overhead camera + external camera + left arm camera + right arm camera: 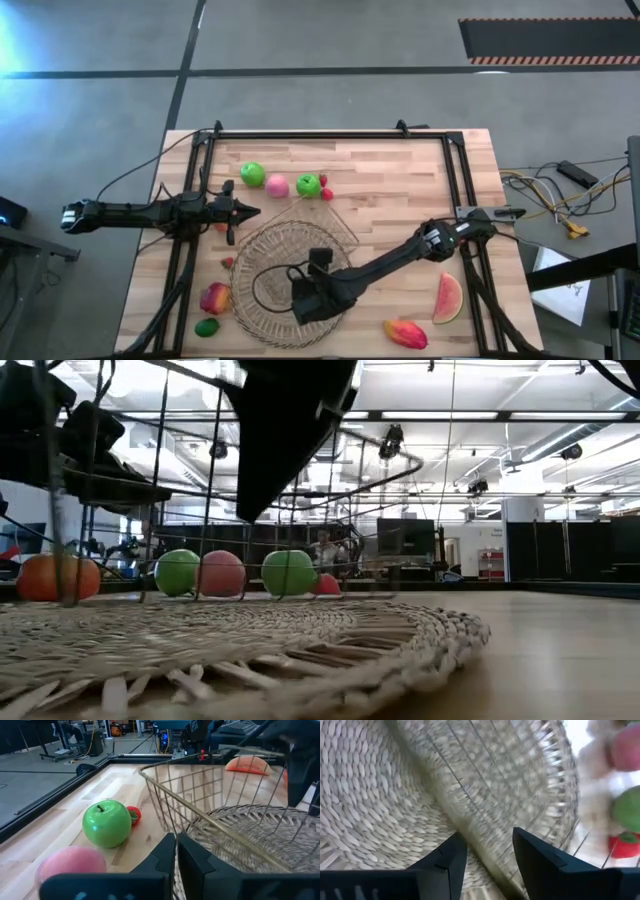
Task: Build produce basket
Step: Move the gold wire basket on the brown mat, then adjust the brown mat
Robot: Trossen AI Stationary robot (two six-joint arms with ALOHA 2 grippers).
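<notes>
The wire basket [335, 222] rests on the round woven mat [262, 318] at the table's near middle. My right gripper [305, 300] is open and low over the mat; in its wrist view its fingers [487, 857] stand on either side of the basket's blurred rim wire [470, 827]. My left gripper [256, 211] is shut beside the basket's left side [176, 845]. Two green apples [252, 174] [308, 185], a pink peach [277, 186] and strawberries [326, 191] lie behind the basket. A red-yellow fruit [215, 297] and a lime [207, 326] lie left of the mat. My left gripper's shut fingertips [167, 851] stand level, near the top rim of the basket's left wall [165, 810]. The fingers hide the spot, so I cannot tell whether they touch the wire.
A watermelon slice [447, 297] and a mango [405, 332] lie near the right front corner. A dark metal frame [330, 134] runs along the table's far and side edges. Bare wood shows at the far right of the table.
</notes>
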